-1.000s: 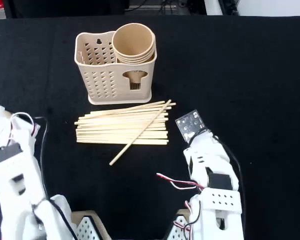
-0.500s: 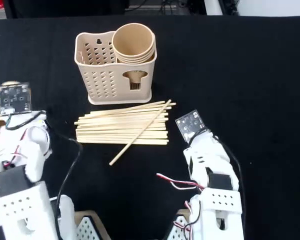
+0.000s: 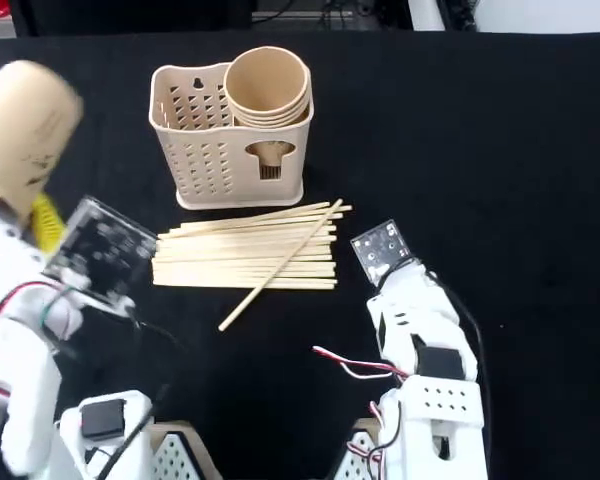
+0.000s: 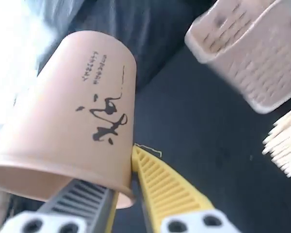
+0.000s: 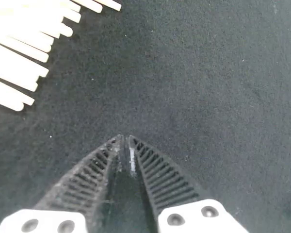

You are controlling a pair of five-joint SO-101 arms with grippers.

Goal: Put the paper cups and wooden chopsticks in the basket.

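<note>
High view: what's changed left of the basket (image 3: 205,160)?
— The left gripper (image 4: 130,167) has swung up off the tabletop (image 3: 500,150), jaws clamped on the rim of a paper cup (image 3: 25,120), now raised left of the basket.
— And the right gripper (image 5: 124,141)?
— Unmoved, jaws closed on nothing. That cup looks bound for the stacked cups (image 3: 267,85); the wooden chopsticks (image 3: 245,258) lie in front of the basket, untouched.

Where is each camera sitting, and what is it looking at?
High: above the table, looking down on basket, chopsticks, left arm, right arm.
Left wrist: on the left arm, looking along the left pincer, shut on a cup, toward the basket.
Right wrist: on the right arm, looking down past the shut right pincer at the table.
Shared: chopsticks in all three.
</note>
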